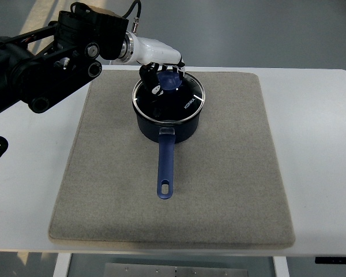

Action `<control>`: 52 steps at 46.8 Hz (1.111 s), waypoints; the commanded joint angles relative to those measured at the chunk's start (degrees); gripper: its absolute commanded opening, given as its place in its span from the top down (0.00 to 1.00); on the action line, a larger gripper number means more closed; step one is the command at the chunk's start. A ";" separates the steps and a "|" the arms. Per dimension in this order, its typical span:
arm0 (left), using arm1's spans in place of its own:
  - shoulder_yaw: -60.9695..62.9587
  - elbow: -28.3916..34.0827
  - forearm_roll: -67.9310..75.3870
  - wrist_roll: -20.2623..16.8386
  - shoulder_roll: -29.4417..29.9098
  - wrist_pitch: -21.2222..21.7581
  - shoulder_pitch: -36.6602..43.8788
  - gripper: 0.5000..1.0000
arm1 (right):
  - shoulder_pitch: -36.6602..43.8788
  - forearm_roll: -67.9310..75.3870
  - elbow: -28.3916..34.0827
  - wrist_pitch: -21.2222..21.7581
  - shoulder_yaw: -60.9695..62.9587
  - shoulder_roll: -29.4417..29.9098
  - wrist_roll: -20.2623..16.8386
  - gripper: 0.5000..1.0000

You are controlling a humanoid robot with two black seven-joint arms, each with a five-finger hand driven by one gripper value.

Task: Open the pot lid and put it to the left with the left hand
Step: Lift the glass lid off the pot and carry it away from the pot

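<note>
A dark blue saucepan (pixel 168 128) stands on the grey mat (pixel 219 184), its long handle (pixel 165 167) pointing toward the near edge. A glass lid (pixel 181 101) with a metal rim rests on the pot. My left hand (pixel 161 74) reaches in from the upper left and sits over the lid's centre, its dark fingers (pixel 153 81) curled around the blue knob (pixel 172 82). The lid appears seated on the pot. My right hand is out of sight.
The mat covers most of the white table (pixel 317 144). My black left arm (pixel 46 69) spans the upper left corner. Bare mat lies left of the pot (pixel 104 144) and in front of it.
</note>
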 commanded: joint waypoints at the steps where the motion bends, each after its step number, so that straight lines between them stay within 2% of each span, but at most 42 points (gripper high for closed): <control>1: -0.10 0.00 -0.11 0.09 0.37 0.00 -0.07 1.00 | 0.00 0.00 0.00 0.00 -0.02 0.00 -0.01 0.17; 18: -4.05 -0.70 -0.37 0.35 4.06 0.00 -0.43 1.00 | 0.00 0.00 0.00 0.00 -0.02 0.00 -0.01 0.17; 37: -4.49 -0.71 -0.37 0.44 16.00 0.00 1.24 1.00 | 0.00 0.00 0.00 0.00 -0.02 0.00 -0.01 0.17; 52: -8.88 -1.23 0.24 0.26 19.26 0.00 11.08 1.00 | 0.00 0.00 0.00 0.00 -0.02 0.00 -0.01 0.17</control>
